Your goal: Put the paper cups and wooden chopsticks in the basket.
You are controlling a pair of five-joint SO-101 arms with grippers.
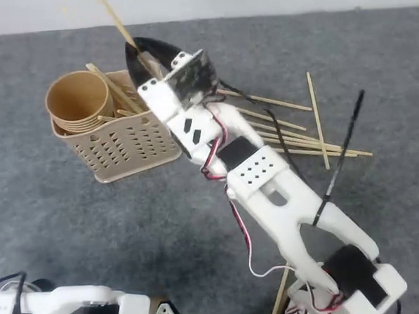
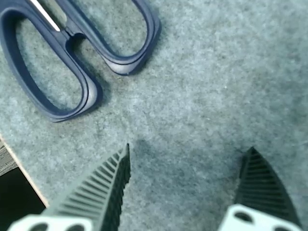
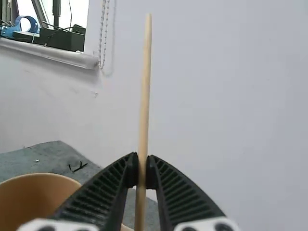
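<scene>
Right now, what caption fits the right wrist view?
Right gripper shut on a wooden chopstick near a paper cup.

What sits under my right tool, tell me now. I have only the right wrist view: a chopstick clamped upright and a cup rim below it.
Observer: Your right tool hangs above the basket, near its far side, and the held chopstick points up and away from you.
Operator: Report what is in that basket.
Observer: A stack of paper cups fills one end, with several sticks leaning beside it.
Operator: Give me what is left outside it.
Observer: A loose pile of chopsticks lies on the grey mat, on the other side of your arm from the basket.
</scene>
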